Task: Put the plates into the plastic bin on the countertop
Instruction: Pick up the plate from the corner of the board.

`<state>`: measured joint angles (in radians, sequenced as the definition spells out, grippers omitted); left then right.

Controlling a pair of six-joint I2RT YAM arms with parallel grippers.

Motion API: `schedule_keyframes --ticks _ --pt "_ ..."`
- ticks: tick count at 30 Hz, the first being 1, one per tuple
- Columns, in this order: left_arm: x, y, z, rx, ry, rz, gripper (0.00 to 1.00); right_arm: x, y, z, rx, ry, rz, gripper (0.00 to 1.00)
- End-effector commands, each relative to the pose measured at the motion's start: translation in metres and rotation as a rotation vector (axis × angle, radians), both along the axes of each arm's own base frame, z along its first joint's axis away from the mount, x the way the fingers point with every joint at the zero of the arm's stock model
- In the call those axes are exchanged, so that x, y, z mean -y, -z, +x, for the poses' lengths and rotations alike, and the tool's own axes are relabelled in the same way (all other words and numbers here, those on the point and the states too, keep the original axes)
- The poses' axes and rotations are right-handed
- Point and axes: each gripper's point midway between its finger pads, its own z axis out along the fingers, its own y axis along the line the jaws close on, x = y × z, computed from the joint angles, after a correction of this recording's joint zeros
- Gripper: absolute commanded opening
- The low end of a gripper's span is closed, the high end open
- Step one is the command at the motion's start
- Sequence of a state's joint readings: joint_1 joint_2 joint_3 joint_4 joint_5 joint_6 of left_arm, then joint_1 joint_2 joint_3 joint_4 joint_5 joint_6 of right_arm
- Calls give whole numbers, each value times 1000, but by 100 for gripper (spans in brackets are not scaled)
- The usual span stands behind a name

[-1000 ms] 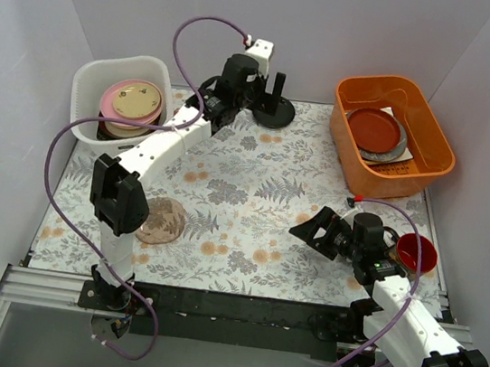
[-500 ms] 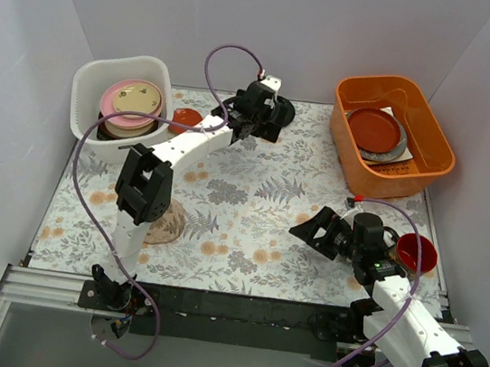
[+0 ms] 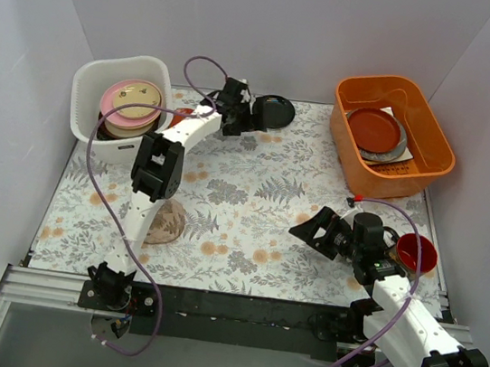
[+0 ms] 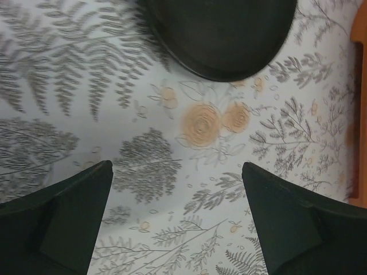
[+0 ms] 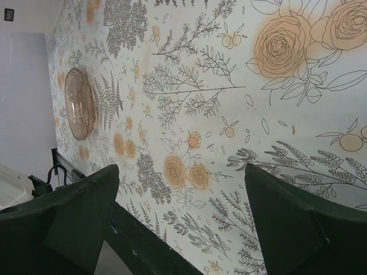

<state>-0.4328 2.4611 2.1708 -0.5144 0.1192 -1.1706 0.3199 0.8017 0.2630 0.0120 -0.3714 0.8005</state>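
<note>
The white plastic bin (image 3: 91,80) stands at the back left and holds a stack of plates with a pink and a yellow one (image 3: 132,101) on top. A black plate (image 3: 274,111) lies flat at the back of the countertop (image 3: 253,194). My left gripper (image 3: 249,118) is open and empty, low beside its left edge; in the left wrist view the black plate (image 4: 221,34) lies just ahead of the gripper (image 4: 178,223). An orange-red plate (image 3: 182,116) lies by the bin, partly hidden by the arm. A brownish floral plate (image 3: 167,221) lies at the front left. My right gripper (image 3: 308,224) is open and empty.
An orange tub (image 3: 435,128) at the back right holds a red plate (image 3: 373,129) on other dishes. A red mug (image 3: 416,253) stands beside my right arm. The floral plate (image 5: 79,103) also shows in the right wrist view, far beyond the gripper (image 5: 180,223).
My left arm has dropped low and its gripper is now at the left edge of the black plate, which now lies mostly in view. The orange-red plate has come into view. The right arm has not moved.
</note>
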Motion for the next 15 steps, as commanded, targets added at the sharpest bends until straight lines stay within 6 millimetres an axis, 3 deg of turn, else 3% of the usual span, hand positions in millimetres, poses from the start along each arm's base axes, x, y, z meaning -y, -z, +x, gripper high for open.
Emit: schedule_keyframes --ticks 1,9,15 --pt "1 -45 9 -17 -19 -220 96 -2 0 2 33 -25 9 98" --pt "20 -23 9 -130 -66 -383 94 -3 -4 4 40 -27 14 98" --pt "31 -20 16 -160 -76 -485 89 -3 -7 5 49 -24 16 98"
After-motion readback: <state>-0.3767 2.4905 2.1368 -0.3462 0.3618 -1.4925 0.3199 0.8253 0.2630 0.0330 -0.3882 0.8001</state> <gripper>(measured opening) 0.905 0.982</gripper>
